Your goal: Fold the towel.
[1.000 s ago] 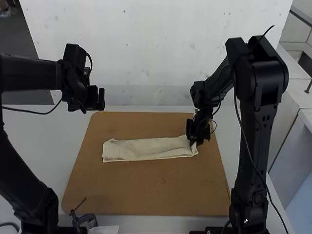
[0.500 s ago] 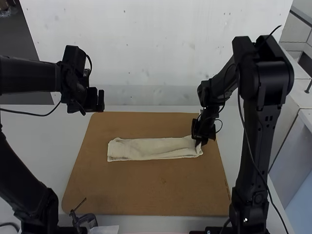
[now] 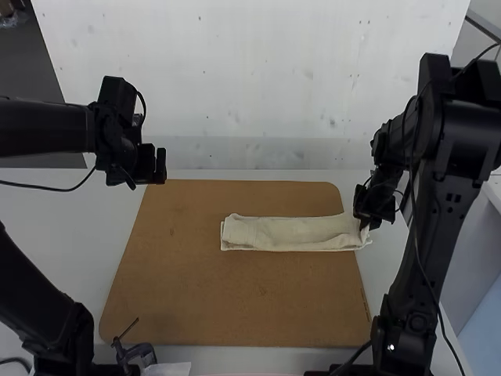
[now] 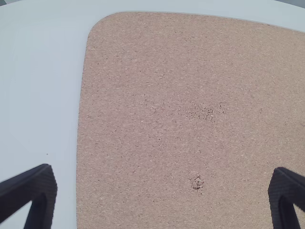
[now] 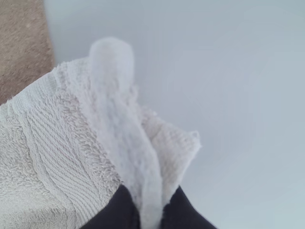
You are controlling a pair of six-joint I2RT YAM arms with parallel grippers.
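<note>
The left end effector [image 3: 155, 162] hung spread near the far left corner of the board [image 3: 196, 298]. The towel [image 3: 297, 233] lay in a narrow strip, its right end pinched by the right end effector [image 3: 366, 222] past the board's edge.

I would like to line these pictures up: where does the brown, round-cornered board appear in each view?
High view: the brown, round-cornered board lies between the two arms, partly under the folded cream towel.
Left wrist view: it spans the space between the left gripper's open fingers and extends beyond them.
Right wrist view: a small patch, bordering the towel pinched in the right gripper.
Shared landmark: the board's edge against the white tabletop.
</note>
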